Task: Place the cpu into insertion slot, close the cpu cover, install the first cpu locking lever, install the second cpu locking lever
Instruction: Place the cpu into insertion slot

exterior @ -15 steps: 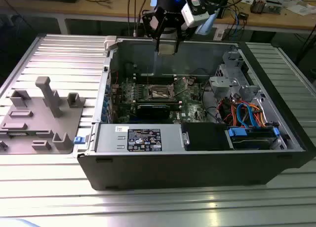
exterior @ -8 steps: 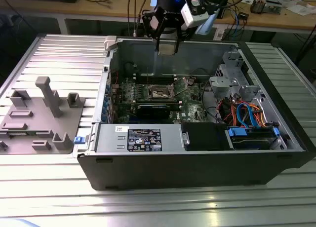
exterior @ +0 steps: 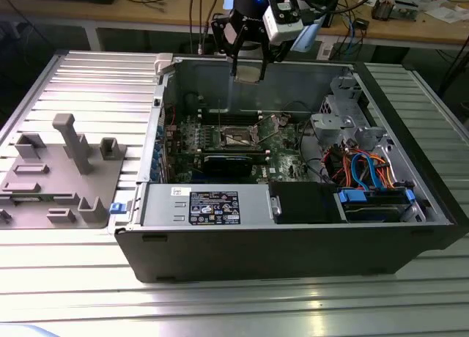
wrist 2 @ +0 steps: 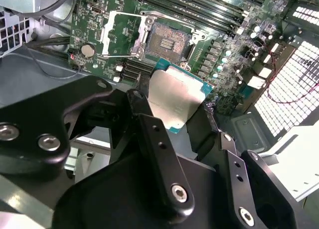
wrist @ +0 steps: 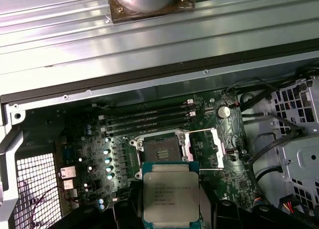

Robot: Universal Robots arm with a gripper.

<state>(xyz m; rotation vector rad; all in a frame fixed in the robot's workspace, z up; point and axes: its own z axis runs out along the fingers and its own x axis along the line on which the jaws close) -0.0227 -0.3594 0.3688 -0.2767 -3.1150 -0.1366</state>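
My gripper hangs above the open computer case, shut on the cpu, a flat square chip with a silver-grey top that sits level between the black fingers. The first wrist view shows the cpu just short of the insertion slot, a square socket with a dark centre on the green board. The slot lies bare. Beside it, the cpu cover is swung open, a thin silvery frame lying flat on the board. In the exterior view the slot lies below the gripper.
Memory slots run along one side of the socket. A long black card and the labelled power-supply box sit nearer the case front. A drive cage with orange and blue cables is on the exterior view's right. A grey fixture tray stands outside on the left.
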